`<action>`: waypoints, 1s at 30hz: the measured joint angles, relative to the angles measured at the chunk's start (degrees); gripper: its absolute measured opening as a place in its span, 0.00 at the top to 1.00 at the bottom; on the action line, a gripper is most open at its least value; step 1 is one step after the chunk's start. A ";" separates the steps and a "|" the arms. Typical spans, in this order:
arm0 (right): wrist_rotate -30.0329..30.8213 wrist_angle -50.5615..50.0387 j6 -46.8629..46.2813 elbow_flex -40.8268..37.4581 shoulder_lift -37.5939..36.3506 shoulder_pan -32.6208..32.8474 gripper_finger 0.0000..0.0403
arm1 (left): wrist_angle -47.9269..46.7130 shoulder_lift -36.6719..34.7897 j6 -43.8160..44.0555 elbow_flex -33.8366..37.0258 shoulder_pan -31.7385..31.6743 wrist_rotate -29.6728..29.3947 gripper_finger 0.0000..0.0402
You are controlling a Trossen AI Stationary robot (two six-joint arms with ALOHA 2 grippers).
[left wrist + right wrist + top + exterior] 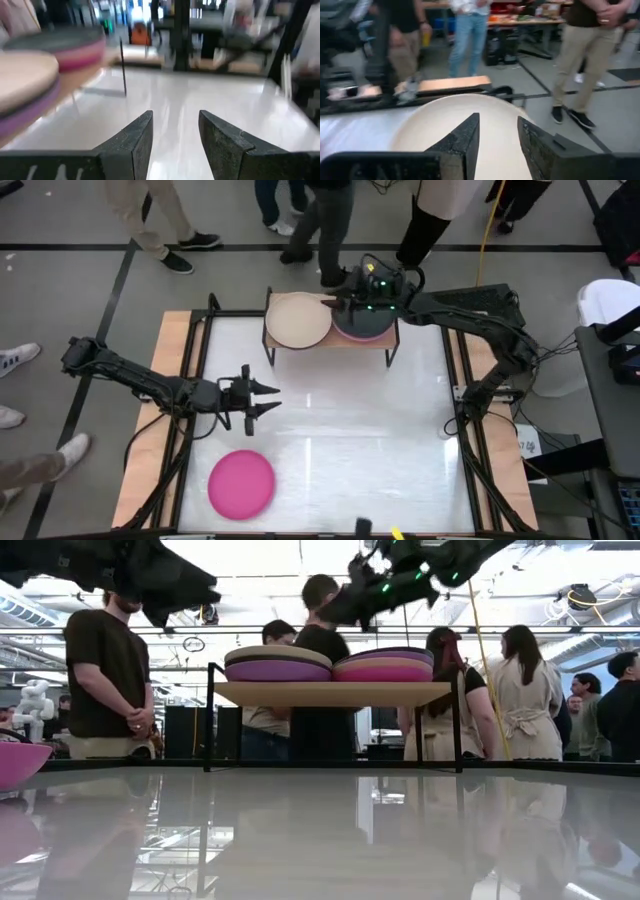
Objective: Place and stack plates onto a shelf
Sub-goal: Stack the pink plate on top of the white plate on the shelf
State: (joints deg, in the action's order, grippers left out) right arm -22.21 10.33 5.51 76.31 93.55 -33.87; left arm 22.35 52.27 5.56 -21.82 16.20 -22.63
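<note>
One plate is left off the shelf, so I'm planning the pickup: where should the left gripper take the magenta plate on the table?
Grip the rim of the magenta plate, probably its edge facing the left gripper, coming down from above. It lies flat and shallow, so only the thin raised rim gives the open fingers something to pinch.

1. The magenta plate is cut off by the low view's edge.
2. The right end effector hides part of the right stack.
3. Shelf and stacks are blurred in the left wrist view.
</note>
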 joint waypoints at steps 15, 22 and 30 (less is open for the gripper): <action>-1.74 11.62 2.02 -33.66 -34.88 10.63 0.72 | -37.24 19.17 6.25 -21.91 1.79 17.90 0.59; -1.44 22.25 -1.97 -49.00 -47.94 15.49 0.72 | -44.01 25.50 12.27 -22.91 5.19 27.37 0.59; 4.42 24.97 -3.53 -55.04 -52.16 19.73 0.72 | -46.10 29.23 16.26 -22.93 8.21 32.00 0.59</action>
State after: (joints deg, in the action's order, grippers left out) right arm -17.79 35.29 1.98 21.28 41.39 -14.14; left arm -23.75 81.49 21.82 -44.75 24.40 9.37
